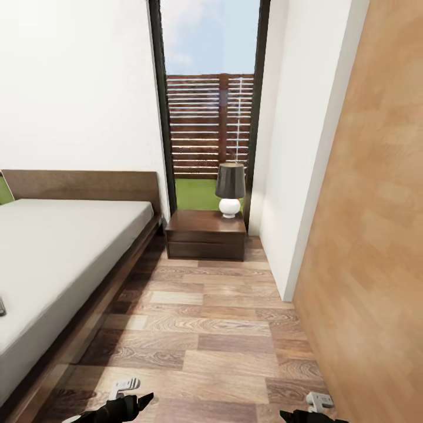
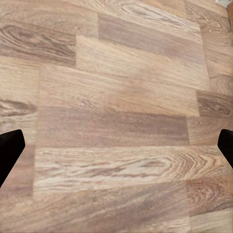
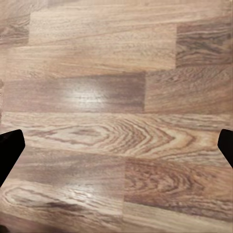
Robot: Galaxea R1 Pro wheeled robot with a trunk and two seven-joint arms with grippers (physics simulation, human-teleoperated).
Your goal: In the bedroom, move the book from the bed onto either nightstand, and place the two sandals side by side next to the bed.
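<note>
Wood-plank floor [image 1: 217, 329] runs ahead of me down a narrow aisle, white wall [image 1: 76, 88] behind the bed and a tan wood-grain panel [image 1: 376, 235] close on my right side.

Starting at my own hands: the left gripper [image 2: 116, 145] hangs over bare planks with its dark fingertips [image 2: 9, 148] spread to the edges of its wrist view, jaws wide and nothing between them. The right gripper [image 3: 116, 145] is the same, fully parted over floor and empty. From the head view both sit low, at about 7 and 5 o'clock.

Outward from there, the bed [image 1: 64, 258] stretches from 9 toward 11 o'clock, grey mattress on a dark frame with a plain headboard. A small dark sliver at the mattress's far left edge [image 1: 2, 306] may be the book, but too little shows to say. At 12 o'clock stands the nightstand [image 1: 205, 234], just beside the bed's head corner, with a dark-shaded lamp [image 1: 230, 189] on its back right part; the front left of its top is bare.

My judgement: a thin paperback will be light, flexible and lying flat on soft mattress, so I would pinch it across the spine edge, pressing slightly into the bedding. The flip-flops should be light and rubbery; the sole's side or the strap is the likely hold.
</note>
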